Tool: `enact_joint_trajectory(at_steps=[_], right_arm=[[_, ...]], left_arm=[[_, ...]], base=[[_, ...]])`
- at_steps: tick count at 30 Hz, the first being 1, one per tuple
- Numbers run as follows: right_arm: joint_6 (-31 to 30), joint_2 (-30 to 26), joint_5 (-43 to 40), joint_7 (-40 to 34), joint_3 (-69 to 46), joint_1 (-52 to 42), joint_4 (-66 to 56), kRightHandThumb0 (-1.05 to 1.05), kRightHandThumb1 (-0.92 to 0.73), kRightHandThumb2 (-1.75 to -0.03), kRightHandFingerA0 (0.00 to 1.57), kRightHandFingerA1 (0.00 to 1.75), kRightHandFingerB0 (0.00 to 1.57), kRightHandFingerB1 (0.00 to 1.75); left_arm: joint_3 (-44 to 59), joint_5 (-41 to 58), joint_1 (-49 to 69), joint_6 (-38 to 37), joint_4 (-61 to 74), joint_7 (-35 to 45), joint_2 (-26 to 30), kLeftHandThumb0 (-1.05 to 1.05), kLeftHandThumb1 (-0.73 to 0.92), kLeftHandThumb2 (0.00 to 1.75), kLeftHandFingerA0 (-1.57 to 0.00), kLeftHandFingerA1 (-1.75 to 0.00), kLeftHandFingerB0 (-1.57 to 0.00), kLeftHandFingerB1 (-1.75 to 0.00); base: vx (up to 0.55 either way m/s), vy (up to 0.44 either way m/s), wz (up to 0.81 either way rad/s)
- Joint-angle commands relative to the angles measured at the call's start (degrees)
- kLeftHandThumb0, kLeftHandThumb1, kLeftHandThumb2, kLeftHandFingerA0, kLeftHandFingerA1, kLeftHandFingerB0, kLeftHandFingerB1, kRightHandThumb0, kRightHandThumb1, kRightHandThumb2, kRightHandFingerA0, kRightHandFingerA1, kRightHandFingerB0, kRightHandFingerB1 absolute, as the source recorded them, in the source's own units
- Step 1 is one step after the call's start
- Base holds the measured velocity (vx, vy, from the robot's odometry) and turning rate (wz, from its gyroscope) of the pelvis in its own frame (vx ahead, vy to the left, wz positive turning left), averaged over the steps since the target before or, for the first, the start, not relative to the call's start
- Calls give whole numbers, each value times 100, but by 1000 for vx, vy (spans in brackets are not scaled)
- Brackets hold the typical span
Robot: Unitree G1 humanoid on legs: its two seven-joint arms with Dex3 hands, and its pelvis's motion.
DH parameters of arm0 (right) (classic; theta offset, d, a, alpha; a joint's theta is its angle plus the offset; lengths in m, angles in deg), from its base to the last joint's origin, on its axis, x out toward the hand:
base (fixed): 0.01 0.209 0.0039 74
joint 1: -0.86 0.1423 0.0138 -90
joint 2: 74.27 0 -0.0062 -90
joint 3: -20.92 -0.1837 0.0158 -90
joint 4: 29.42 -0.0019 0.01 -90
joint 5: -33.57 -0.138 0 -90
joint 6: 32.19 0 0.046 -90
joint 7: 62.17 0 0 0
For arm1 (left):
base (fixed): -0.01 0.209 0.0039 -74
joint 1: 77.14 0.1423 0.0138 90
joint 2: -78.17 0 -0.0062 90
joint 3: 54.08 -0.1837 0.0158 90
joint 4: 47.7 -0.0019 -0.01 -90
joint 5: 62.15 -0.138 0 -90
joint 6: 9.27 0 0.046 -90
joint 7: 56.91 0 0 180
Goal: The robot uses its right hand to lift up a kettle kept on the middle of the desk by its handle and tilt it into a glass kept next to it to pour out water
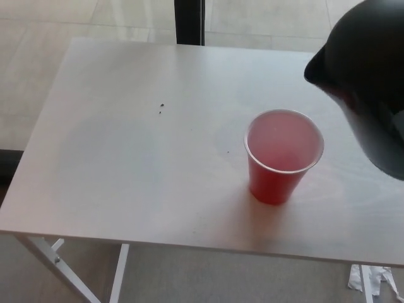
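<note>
From my feed, the black kettle (pixel 369 76) hangs in the air at the upper right, clear of the red cup (pixel 282 156), its spout pointing left above and to the right of the cup's rim. The cup stands upright on the white desk (pixel 126 145), right of centre. Its inside looks pale pink; I cannot tell whether there is water in it. I cannot see either hand: the kettle's body fills that corner and hides whatever holds it, so I cannot tell the right hand's grip. Two small dark specks (pixel 161 108) lie on the desk, well left of the cup.
</note>
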Motion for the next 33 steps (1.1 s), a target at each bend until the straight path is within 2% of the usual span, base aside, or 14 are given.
enact_joint_trajectory(at_steps=[1, 2, 3, 6, 7, 10, 11, 12, 15, 20, 23, 25, 26, 33], right_arm=[[-509, 637, -787, -886, -869, -236, -42, -19, -32, -122, 86, 174, 85, 144], [-499, 648, -785, -888, -878, -235, -43, -19, -32, -122, 86, 174, 85, 144], [-509, 788, -923, -941, -1047, -344, -14, -15, -40, -108, 91, 175, 74, 162], [-709, 1315, -1300, -1152, -1587, -613, -42, -19, -37, -113, 93, 175, 74, 162], [-678, 1408, -1300, -1221, -1650, -761, -93, -21, -39, -109, 91, 175, 79, 143], [-1048, 1601, -1111, -1386, -1681, -885, -143, -24, -50, -94, 87, 175, 72, 133], [-1193, 1758, -1012, -1580, -1687, -891, -206, -22, -56, -90, 84, 171, 61, 118], [-980, 1853, -1137, -1665, -1779, -1073, -204, -16, -58, -103, 83, 175, 64, 133], [-1439, 1994, -1158, -1797, -1935, -958, 36, -16, -68, -88, 89, 175, 60, 154], [-1656, 2203, -1377, -2135, -2275, -836, 288, -15, -70, -86, 92, 175, 56, 144], [-1094, 2243, -1932, -2068, -2598, -1061, 543, -14, -55, -111, 97, 175, 67, 170], [-838, 2262, -2182, -2062, -2718, -1162, 667, -14, -47, -122, 98, 175, 73, 172], [-746, 2275, -2269, -2090, -2759, -1195, 735, -27, -44, -120, 124, 145, 107, 134], [-62, 2299, -2993, -1810, -3010, -1568, 1031, -18, -43, -121, 130, 148, 107, 132]], left_arm=[[33, -7, -1, -113, -96, -52, 40, -82, 84, 65, -51, -57, -35, -53], [34, -6, 0, -115, -99, -52, 38, -82, 84, 65, -51, -57, -35, -53], [32, -6, 4, -111, -102, -47, 33, -80, 86, 65, -51, -58, -35, -52], [36, 12, 37, -80, -96, -10, 9, -82, 85, 65, -50, -58, -34, -53], [28, 1, 50, -76, -94, -29, 5, -81, 85, 65, -50, -57, -35, -52], [31, -3, 66, -99, -124, -42, -1, -82, 85, 65, -50, -56, -35, -51], [11, -28, 67, -115, -124, -64, 4, -83, 85, 65, -51, -56, -36, -51], [47, 9, 30, -95, -192, -55, -4, -82, 83, 65, -52, -58, -36, -53], [-7, -52, 68, -157, -145, -83, 8, -79, 87, 65, -51, -57, -34, -52], [66, 33, 43, -103, -229, -40, -14, -80, 85, 65, -49, -56, -35, -51], [52, 11, 38, -98, -217, -69, -6, -80, 85, 65, -51, -57, -35, -52], [44, 0, 43, -112, -209, -81, -6, -80, 86, 65, -51, -56, -35, -52], [49, 9, 39, -121, -199, -64, -10, -80, 86, 65, -51, -57, -35, -53], [66, 26, 41, -100, -193, -65, 0, -80, 87, 65, -52, -57, -34, -52]], base=[[0, 0, 0], [0, 0, 0], [0, 0, 0], [0, 0, 0], [0, 0, 0], [0, 0, 0], [0, 0, 0], [0, 0, 0], [0, 0, 0], [0, 0, 0], [0, 0, 0], [0, 0, 0], [0, 0, 0], [0, 0, 0]])
